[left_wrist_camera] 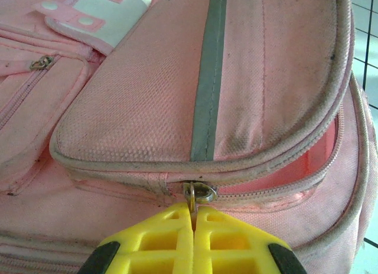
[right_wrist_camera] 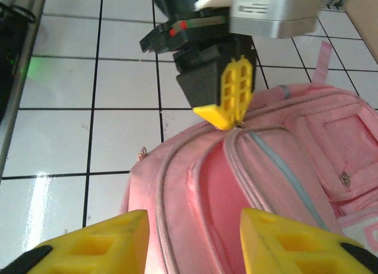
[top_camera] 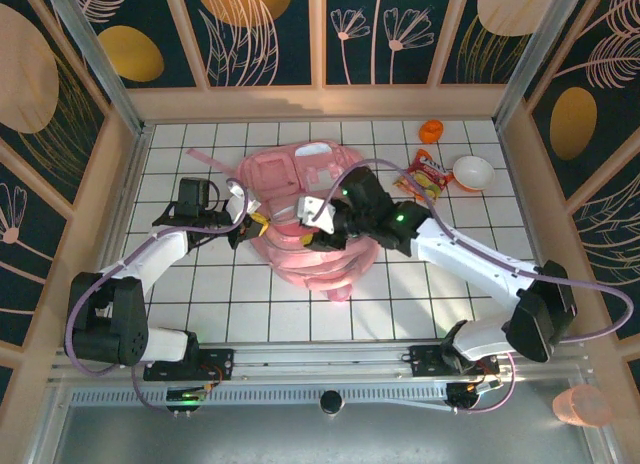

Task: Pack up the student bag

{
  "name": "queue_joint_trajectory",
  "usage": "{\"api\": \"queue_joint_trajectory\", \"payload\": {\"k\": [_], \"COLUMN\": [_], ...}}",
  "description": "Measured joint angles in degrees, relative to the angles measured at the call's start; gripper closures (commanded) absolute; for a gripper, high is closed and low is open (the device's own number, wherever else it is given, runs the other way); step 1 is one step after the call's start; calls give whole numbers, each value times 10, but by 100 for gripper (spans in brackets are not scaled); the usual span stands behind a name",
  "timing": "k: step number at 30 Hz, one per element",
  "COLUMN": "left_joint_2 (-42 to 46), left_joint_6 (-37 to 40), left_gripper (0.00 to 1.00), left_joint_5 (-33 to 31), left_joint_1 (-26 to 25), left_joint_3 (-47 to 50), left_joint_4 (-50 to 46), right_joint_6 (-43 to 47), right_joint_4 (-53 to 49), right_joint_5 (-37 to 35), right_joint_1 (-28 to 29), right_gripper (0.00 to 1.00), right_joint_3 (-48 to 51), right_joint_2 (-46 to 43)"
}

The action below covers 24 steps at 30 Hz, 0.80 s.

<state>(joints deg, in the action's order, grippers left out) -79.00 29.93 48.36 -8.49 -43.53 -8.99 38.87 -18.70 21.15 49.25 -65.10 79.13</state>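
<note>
The student bag [top_camera: 295, 174] lies mid-table. The left gripper [left_wrist_camera: 194, 214], at the bag's nine o'clock edge, is pinched tight on a zip pull [left_wrist_camera: 199, 193]. The right gripper [right_wrist_camera: 195, 221] hangs spread and empty over it.

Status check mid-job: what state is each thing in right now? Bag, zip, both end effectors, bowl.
student bag: lying flat, front up
main zip: partly open, pink lining showing
left end effector: shut on the zip pull
right end effector: open, over the bag, holding nothing
bowl: upright, looks empty
</note>
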Motion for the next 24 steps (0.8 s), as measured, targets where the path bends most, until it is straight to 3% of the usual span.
{"api": "queue_joint_trajectory", "payload": {"k": [7,20,22,24], "left_joint_2": [3,10,10,10], "left_joint_6": [2,7,7,6], "left_gripper": [100,100,100,100], "left_joint_5": [-1,-4,-5,-5], "left_joint_1": [-2,-7,-8,-10], "left_joint_3": [0,0,0,0], "left_joint_4": [-1,-2,-2,-2], "right_joint_6": [2,63,70,75], "right_joint_4": [48,97,95,95], "right_joint_5": [-88,-97,-97,-97], "right_joint_1": [17,17,17,16], "right_gripper": [49,48,51,62], "right_joint_3": [0,0,0,0], "right_joint_2": [44,102,118,127]}}
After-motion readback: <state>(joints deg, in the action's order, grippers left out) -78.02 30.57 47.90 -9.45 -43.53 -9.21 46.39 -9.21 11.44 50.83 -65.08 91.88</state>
